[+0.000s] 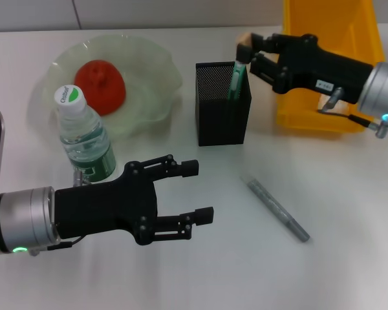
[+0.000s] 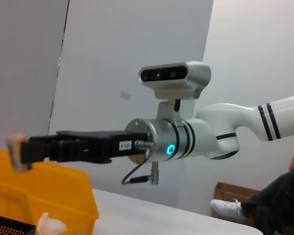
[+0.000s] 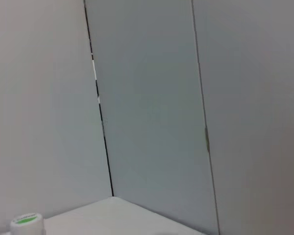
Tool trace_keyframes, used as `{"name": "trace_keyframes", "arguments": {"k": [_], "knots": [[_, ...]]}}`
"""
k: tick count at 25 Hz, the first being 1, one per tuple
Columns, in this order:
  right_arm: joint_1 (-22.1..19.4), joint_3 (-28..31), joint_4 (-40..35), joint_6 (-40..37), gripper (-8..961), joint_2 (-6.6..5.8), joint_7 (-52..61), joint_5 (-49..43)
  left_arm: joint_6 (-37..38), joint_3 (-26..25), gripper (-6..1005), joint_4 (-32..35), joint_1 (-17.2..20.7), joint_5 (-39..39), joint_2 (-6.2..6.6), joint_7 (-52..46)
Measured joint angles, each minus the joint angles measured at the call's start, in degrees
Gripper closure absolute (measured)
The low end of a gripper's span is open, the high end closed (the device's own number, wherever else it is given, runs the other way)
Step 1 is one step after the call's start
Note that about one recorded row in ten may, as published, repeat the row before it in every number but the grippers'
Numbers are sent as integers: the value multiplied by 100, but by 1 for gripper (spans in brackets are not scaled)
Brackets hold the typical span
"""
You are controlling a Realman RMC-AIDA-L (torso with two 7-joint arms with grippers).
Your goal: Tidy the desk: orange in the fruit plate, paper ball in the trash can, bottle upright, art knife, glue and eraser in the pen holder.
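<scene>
Over the mesh pen holder (image 1: 223,103), the right gripper (image 1: 244,54) hangs at the holder's far right corner, its fingers closed on a small tan block that looks like the eraser (image 1: 244,42); the left wrist view shows the same tan block (image 2: 15,152) pinched at the tip of the black fingers above the yellow bin. The step in hand appears to be dropping the eraser into the holder. The next move seems to call for bringing the block squarely over the opening, clear of the green stick already standing inside, which is probably the glue (image 1: 236,81), and then parting the fingers.

The left gripper (image 1: 197,192) hovers well above the desk (image 1: 349,271) near the robot, just beside the bottle, its fingers spread wide and holding nothing.

The rest of the job reads as largely done. The orange (image 1: 100,84), reddish here, lies in the pale green fruit plate (image 1: 156,97). The bottle (image 1: 84,139) stands upright with its white and green cap on top, next to the plate. A crumpled white paper ball (image 2: 48,224) sits inside the yellow trash can (image 1: 323,39). A slim grey art knife (image 1: 277,208) lies flat and slanted on the desk, well apart from the holder, so it is judged the item left to collect.
</scene>
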Motion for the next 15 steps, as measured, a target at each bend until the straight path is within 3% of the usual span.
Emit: {"name": "trace_keyframes", "arguments": {"k": [9,15], "knots": [[254,-22,371,248,685,-16,6,-26,-8,0,199,0,-2,0,1,0],[377,-381,347,583,675,-22,24,-189,-16,0,199,0,-8,4,1,-2]]}}
